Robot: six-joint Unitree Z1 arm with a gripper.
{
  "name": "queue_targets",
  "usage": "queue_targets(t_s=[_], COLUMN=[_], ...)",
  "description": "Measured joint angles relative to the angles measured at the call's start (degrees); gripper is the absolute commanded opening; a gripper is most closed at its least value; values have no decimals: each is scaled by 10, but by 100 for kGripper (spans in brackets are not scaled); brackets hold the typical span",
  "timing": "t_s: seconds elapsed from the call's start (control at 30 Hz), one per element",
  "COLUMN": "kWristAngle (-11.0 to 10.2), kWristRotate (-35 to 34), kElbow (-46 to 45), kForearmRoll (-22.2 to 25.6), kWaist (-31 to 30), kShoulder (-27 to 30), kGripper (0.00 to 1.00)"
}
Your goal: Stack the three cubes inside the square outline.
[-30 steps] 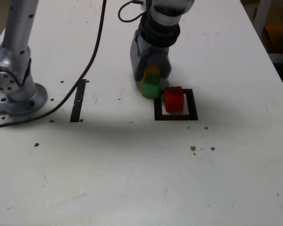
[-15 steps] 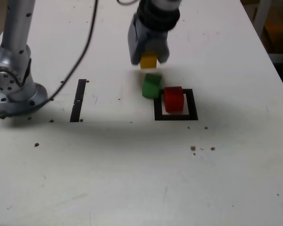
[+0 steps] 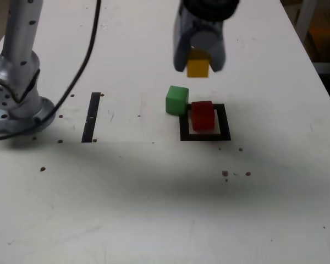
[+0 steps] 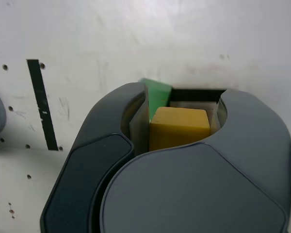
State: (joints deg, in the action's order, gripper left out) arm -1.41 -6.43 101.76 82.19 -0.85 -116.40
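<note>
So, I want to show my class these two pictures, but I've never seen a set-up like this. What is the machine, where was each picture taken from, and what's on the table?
It is a single robot arm bolted to a white table; its silver base shows at the exterior view's left. One picture comes from a camera standing off the arm and looking down at the table. The other comes from a camera on the arm's wrist, looking past its dark gripper.

The gripper holds a yellow cube in the air. On the table a red cube sits inside a square outline of black tape, and a green cube stands just outside its corner. A straight black tape strip lies further to the exterior view's left.
</note>
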Motion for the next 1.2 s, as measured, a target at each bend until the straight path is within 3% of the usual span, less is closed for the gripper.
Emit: queue_targets(t_s=[0.23,0.43,0.8,1.2], kWristAngle=[18,23,31,44], kWristRotate=[2,2,-8,-35], kElbow=[57,71,64,16], kForearmRoll=[17,28,24,-12], kWaist=[-46,-46,-46,-41], kShoulder=[-45,-60,-75,-75], kGripper=[34,34,34,34])
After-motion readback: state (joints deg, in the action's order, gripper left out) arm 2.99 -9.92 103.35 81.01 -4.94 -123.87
